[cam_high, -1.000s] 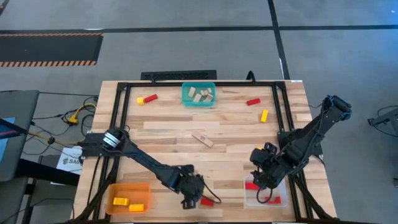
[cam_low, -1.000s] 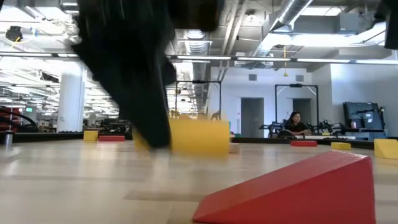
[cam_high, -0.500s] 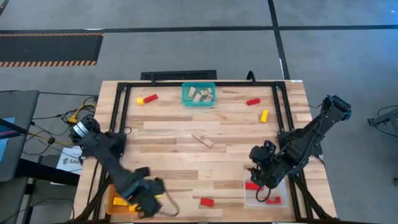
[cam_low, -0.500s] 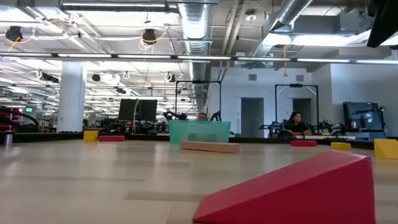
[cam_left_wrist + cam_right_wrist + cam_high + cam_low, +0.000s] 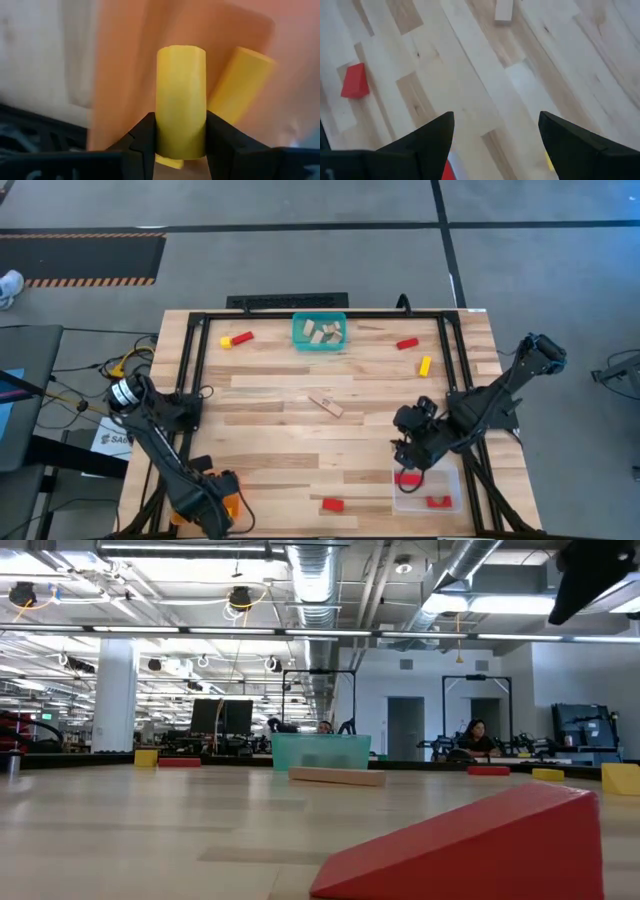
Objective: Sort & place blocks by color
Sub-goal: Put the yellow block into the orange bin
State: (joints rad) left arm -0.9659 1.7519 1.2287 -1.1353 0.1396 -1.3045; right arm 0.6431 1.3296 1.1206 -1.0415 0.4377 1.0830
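My left gripper (image 5: 208,505) is over the orange bin (image 5: 190,492) at the table's near left corner, shut on a yellow block (image 5: 181,100). Another yellow block (image 5: 240,80) lies in that bin. My right gripper (image 5: 408,442) is open and empty above the table, just beyond the clear bin (image 5: 428,490), which holds red blocks (image 5: 405,478). A red wedge block (image 5: 332,504) lies flat on the table near its near edge and shows large in the low view (image 5: 470,840). A tan bar (image 5: 325,404) lies at mid-table. My left gripper pinches the yellow block's two long sides (image 5: 160,135) between its two fingers, at one end of the block. The rest of the block sticks out past the fingertips. It is over the orange bin's floor; whether it touches the bin I cannot tell.
A teal bin (image 5: 320,332) with tan blocks stands at the far edge. A yellow and a red block (image 5: 238,338) lie at the far left, a red block (image 5: 407,343) and a yellow block (image 5: 425,365) at the far right. A black frame (image 5: 200,330) rims the table.
My left gripper has swept from beside the red wedge toward the table's left edge, carrying the yellow block to the orange bin. My right gripper has gone a little toward the far edge and the left, away from the clear bin.
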